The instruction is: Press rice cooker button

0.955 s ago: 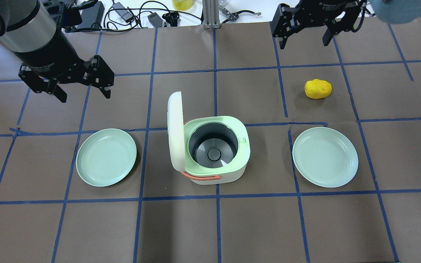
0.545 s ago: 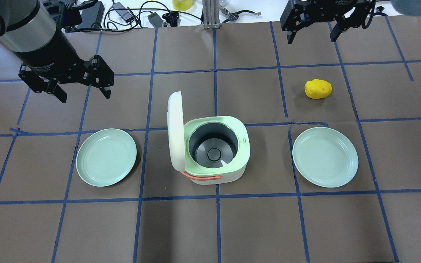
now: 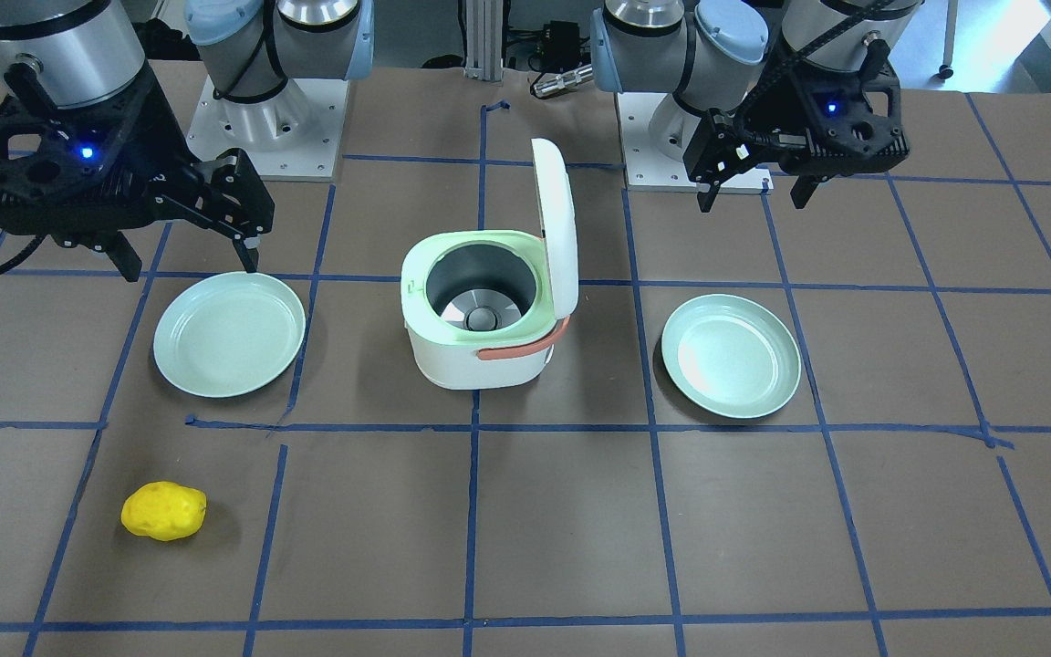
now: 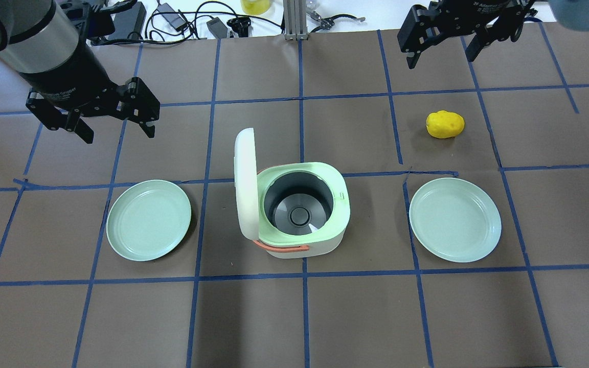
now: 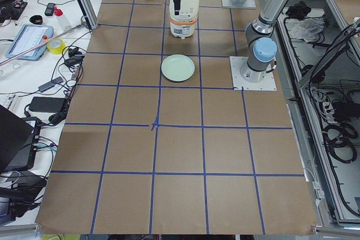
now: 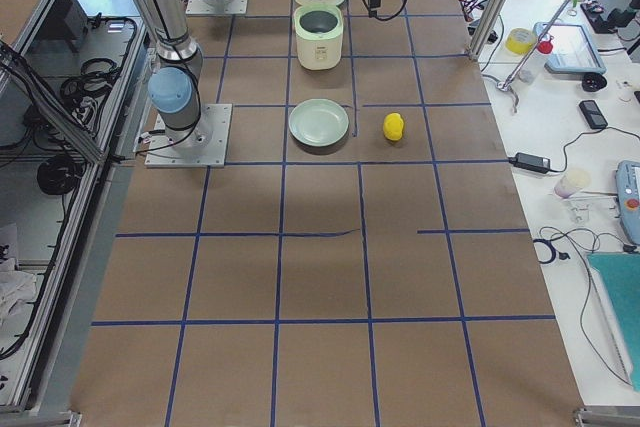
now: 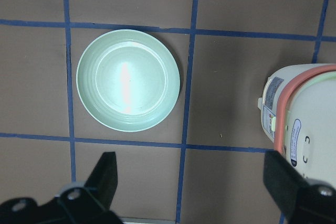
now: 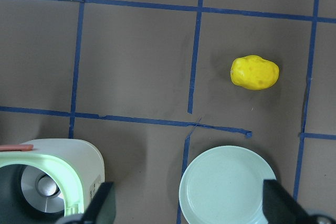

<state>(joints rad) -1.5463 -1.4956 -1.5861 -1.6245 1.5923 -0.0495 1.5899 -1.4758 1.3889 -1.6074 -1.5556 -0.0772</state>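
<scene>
The white and green rice cooker [image 4: 320, 245] stands mid-table with its lid [image 4: 246, 184] raised upright and its pot empty. A small latch tab [image 4: 342, 195] sits on its right rim. The left wrist view shows labels on its side. My left gripper [image 4: 119, 134] is open and empty, hovering behind the left plate [image 4: 149, 220], well left of the cooker. My right gripper [image 4: 442, 59] is open and empty, high over the far right of the table, beyond the yellow potato [image 4: 445, 124]. Both show in the front view: left gripper [image 3: 752, 203], right gripper [image 3: 190, 269].
A second pale green plate [image 4: 454, 220] lies right of the cooker, with the potato behind it. Cables and gear [image 4: 182, 20] line the far table edge. The right wrist view shows the potato [image 8: 254, 72], that plate [image 8: 228, 184] and the cooker's corner [image 8: 79, 166].
My right gripper has shifted to the right along the far side of the table. The left arm, cooker, plates and potato have not moved.
</scene>
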